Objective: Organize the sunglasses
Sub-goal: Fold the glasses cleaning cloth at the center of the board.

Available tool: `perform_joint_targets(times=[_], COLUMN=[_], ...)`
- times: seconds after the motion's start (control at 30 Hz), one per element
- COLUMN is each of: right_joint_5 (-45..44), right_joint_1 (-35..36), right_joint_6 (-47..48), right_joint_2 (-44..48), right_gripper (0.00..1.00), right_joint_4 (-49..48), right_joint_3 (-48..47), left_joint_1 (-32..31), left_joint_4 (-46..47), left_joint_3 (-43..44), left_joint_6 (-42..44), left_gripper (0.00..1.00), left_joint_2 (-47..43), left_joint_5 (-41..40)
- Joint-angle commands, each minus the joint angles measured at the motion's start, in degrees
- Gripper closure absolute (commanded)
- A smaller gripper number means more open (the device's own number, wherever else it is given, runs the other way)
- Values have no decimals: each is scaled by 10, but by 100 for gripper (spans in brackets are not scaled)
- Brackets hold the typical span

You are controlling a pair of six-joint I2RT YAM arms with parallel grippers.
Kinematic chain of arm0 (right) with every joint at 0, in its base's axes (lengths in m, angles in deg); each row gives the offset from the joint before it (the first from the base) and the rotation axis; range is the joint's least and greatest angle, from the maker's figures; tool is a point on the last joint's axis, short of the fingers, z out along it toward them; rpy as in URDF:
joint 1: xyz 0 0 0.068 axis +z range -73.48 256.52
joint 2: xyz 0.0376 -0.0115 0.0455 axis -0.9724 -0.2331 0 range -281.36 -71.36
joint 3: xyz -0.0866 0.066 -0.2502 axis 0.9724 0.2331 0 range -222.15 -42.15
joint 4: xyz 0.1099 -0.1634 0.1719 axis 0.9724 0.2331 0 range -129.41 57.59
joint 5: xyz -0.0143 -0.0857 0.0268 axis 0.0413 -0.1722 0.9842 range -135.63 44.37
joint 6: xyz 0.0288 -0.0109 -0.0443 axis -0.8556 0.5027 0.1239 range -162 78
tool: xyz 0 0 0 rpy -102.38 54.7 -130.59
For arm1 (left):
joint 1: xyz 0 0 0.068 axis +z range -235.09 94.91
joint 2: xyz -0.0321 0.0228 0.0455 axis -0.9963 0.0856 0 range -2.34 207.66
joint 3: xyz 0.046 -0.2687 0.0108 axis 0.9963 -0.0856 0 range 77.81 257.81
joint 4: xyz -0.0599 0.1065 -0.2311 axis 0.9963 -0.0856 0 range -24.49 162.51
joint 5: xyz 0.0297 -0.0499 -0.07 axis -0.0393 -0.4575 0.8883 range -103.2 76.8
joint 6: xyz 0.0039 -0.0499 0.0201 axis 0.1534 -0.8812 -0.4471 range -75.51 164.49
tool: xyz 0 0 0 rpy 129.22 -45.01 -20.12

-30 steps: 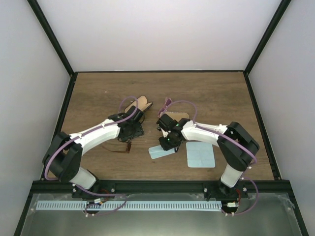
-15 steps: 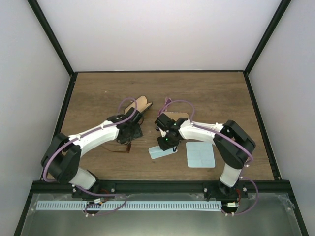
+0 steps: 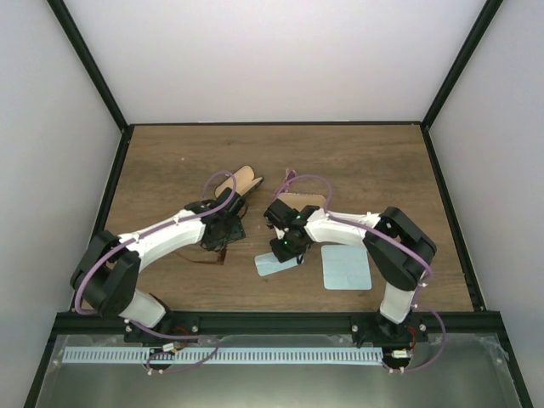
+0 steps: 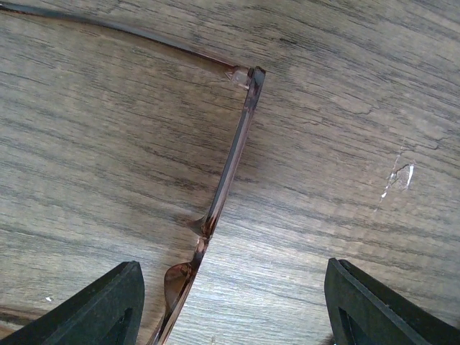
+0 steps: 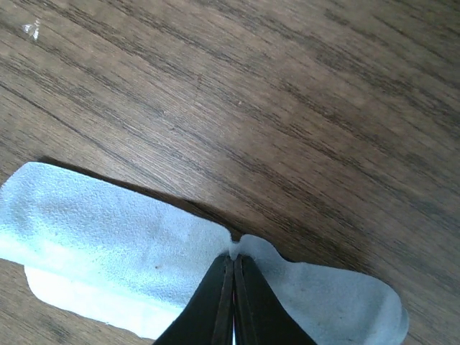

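**Change from the earlier view.** The right arm [image 3: 357, 228] has drawn its elbow in toward the table's [image 3: 170, 161] middle. The smaller light blue cloth [image 5: 129, 244] has slid slightly toward the left arm [image 3: 166, 234], which has barely shifted. The larger light blue cloth [image 3: 346, 268] has stayed flat, near the front edge on the right.

**Containers.** Two tan oval cases sit mid-table: the left case [image 3: 245, 180] just beyond the left wrist, and the right case [image 3: 304, 200] partly hidden behind the right wrist. Whether either case holds anything cannot be told.

**Arm poses.** Both arms reach forward and inward, with their wrists near each other at the table's centre.
- **Left gripper** [image 4: 237, 305]: it points down at the wood with its jaws spread wide. The sunglasses [image 4: 228, 159] lie on the table between the fingers. They are nearer the finger on the wrist view's left, and no contact is visible.
- **Right gripper** [image 5: 233, 287]: its jaws are pressed together, pinching the puckered edge of the smaller cloth. The rest of that cloth lies on the wood.
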Motion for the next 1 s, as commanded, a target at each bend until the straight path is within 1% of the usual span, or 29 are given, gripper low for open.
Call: perform_joint_targets(times=[0.0,0.33,0.53,0.97], right_joint_5=[-17,-30,-44,-11], right_joint_1=[8,8,8,8], right_joint_6=[-8,-14,-18,-12], right_joint_2=[-10,70,90,121], right_gripper=[99,99,99,99], right_joint_4=[9,12,14,1], right_joint_3=[-6,-19,-8,41], left_joint_1=[2,2,2,2], left_joint_4=[-7,4,6,8], left_joint_3=[-3,2,13,15], left_joint_6=[5,8,13,18], left_gripper=[29,29,29,29], left_joint_2=[-11,-2,4,15], left_joint_5=[-7,0,-1,-1])
